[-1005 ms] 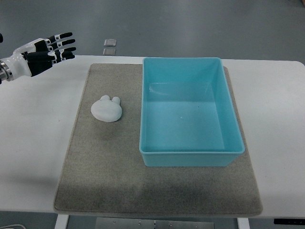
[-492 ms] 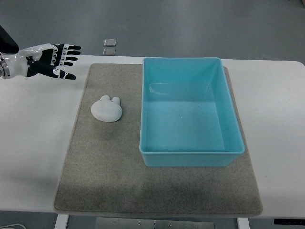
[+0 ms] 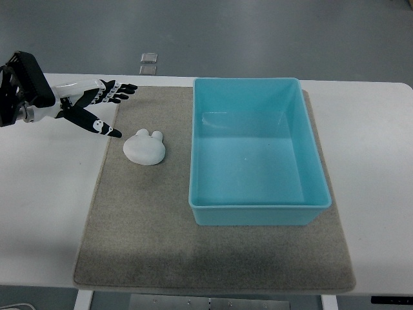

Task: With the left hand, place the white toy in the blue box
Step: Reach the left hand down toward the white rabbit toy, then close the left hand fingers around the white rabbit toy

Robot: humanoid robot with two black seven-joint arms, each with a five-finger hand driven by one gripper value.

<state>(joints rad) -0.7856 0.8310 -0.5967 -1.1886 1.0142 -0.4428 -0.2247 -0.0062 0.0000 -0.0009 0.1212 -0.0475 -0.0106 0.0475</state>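
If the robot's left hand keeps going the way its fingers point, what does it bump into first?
The left hand points right and slightly away, passing above the white bunny toy in the picture. Going straight, it would probably meet the blue box at its far left corner, though its height over the mat is unclear.

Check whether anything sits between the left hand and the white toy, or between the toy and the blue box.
Nothing visible does. The left hand, fingers spread, hangs just left of the white toy with only bare mat between. The blue box stands right of the toy, empty.
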